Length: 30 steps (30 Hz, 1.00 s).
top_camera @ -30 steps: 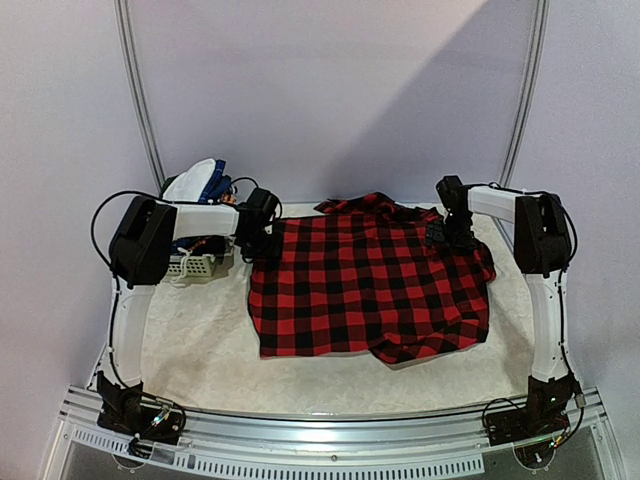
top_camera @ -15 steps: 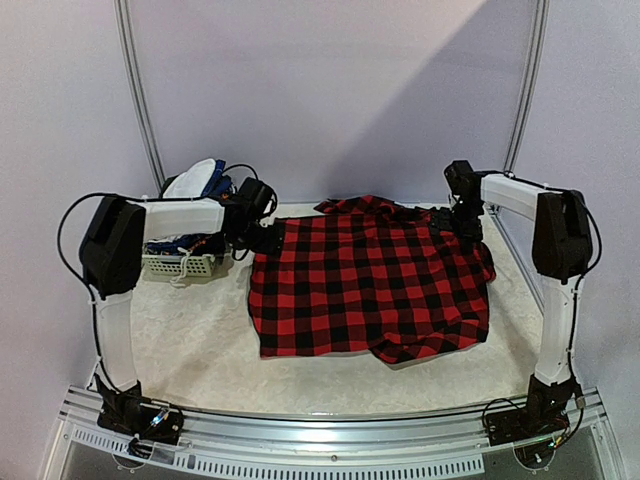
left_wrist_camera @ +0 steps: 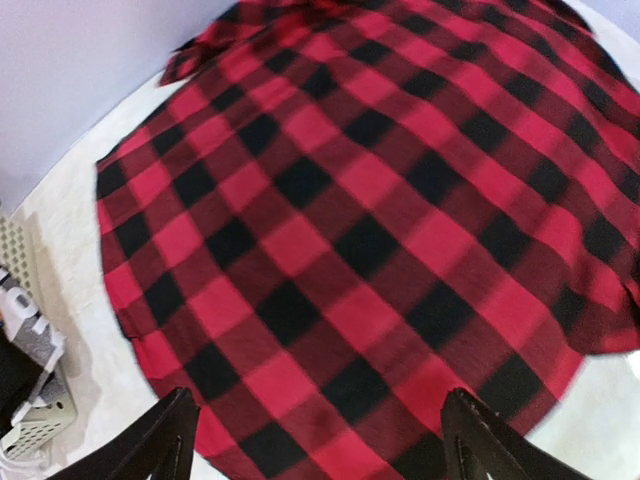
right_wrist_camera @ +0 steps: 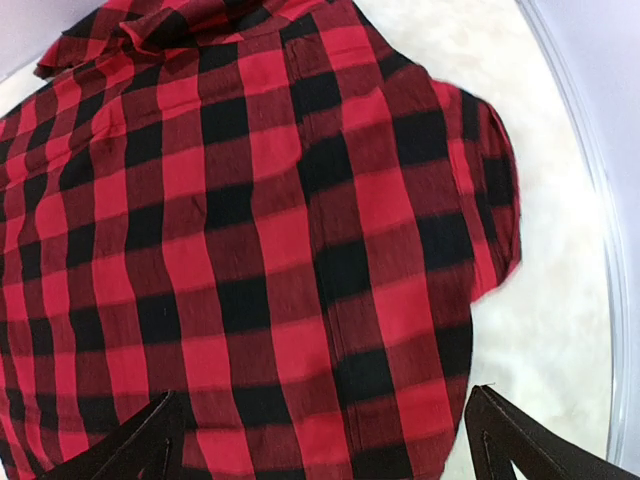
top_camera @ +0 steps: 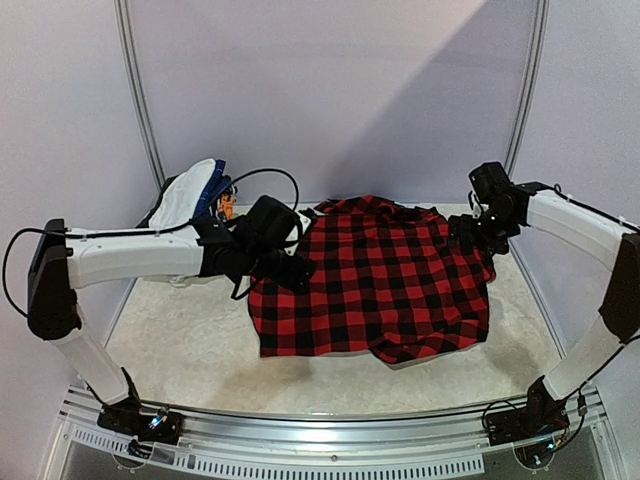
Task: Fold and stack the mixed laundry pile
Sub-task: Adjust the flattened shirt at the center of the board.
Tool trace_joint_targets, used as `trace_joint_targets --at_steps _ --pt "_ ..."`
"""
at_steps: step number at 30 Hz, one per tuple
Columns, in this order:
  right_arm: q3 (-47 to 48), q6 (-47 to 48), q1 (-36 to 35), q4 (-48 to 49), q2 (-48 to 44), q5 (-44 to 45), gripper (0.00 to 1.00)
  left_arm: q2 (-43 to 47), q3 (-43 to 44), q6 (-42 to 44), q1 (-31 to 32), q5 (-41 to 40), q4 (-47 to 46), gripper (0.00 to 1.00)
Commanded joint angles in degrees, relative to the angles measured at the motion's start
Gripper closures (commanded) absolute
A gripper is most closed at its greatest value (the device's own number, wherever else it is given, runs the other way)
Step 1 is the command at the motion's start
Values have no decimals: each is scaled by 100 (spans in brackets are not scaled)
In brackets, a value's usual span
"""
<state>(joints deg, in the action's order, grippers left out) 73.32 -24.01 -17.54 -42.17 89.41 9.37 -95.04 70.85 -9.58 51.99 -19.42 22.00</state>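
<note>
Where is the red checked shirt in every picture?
Top camera: the shirt lies spread flat in the middle.
Left wrist camera: the shirt fills most of the picture.
Right wrist camera: the shirt covers the left and middle.
Shared landmark: the cream table cover shows beside it, at the left and at the right.

From above, the left arm (top_camera: pixel 130 255) crosses the far-left corner of the table (top_camera: pixel 200 350) and covers the white lattice basket (left_wrist_camera: pixel 14 262). Only the top of the piled garments (top_camera: pixel 192 188) shows over it, too small to sort apart. The left gripper (top_camera: pixel 290 268) hides the far-left corner of the plaid shirt (top_camera: pixel 370 285), and the right gripper (top_camera: pixel 470 235) hides part of its far-right edge. The left wrist view is slightly blurred, cuts the shirt at top and right, and leaves a sliver of basket at its left edge. The right wrist view cuts the shirt at left and bottom.
</note>
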Motion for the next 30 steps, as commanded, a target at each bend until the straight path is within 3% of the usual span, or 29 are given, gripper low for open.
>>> trace_joint_targets --at_steps 1,6,12,20,30 --pt "-763 -324 -73 211 -988 -59 1 239 -229 326 773 73 43 16" --pt "-1378 -596 -152 109 -1887 -49 1 17 -347 556 1676 551 -158 18" --pt "-1869 -753 -160 39 -2674 9 1 -880 -13 887 2499 836 -383 21" --pt "-2078 -748 -162 -11 -2920 -79 1 -2092 399 1113 2768 709 -1354 29" --pt "-2181 -660 -168 -32 -2999 -71 1 -2610 500 1454 2800 -60 -2101 33"
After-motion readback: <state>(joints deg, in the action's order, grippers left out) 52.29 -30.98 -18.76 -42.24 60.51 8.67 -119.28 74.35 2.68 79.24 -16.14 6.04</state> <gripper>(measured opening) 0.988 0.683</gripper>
